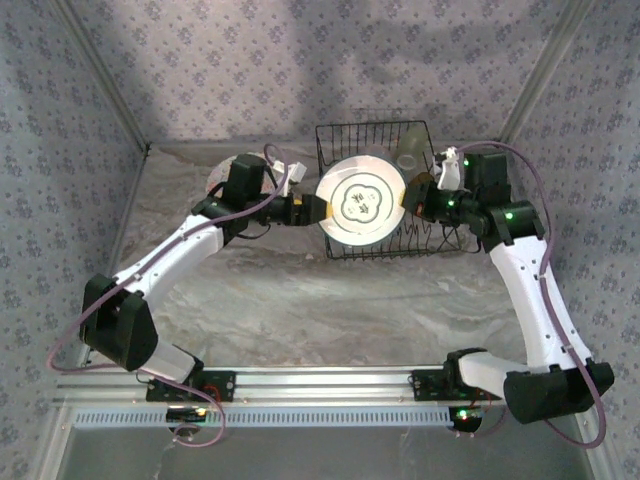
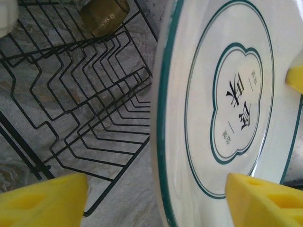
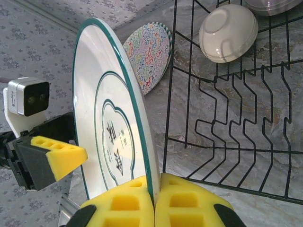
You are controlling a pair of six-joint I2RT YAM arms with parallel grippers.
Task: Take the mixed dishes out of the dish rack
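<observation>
- Right gripper [image 3: 154, 202] is pinched tight on the edge of the green-rimmed plate [image 3: 111, 137], holding it upright at the left side of the dish rack [image 1: 372, 126].
- Left gripper [image 2: 154, 203] straddles the opposite rim, jaws apart. It looks like a handover; next it must close squarely before the right lets go.
- The right wrist view adds a squiggle plate [image 3: 149, 56] outside the rack; the left wrist view adds a brass-coloured cup [image 2: 104, 16] inside.
</observation>
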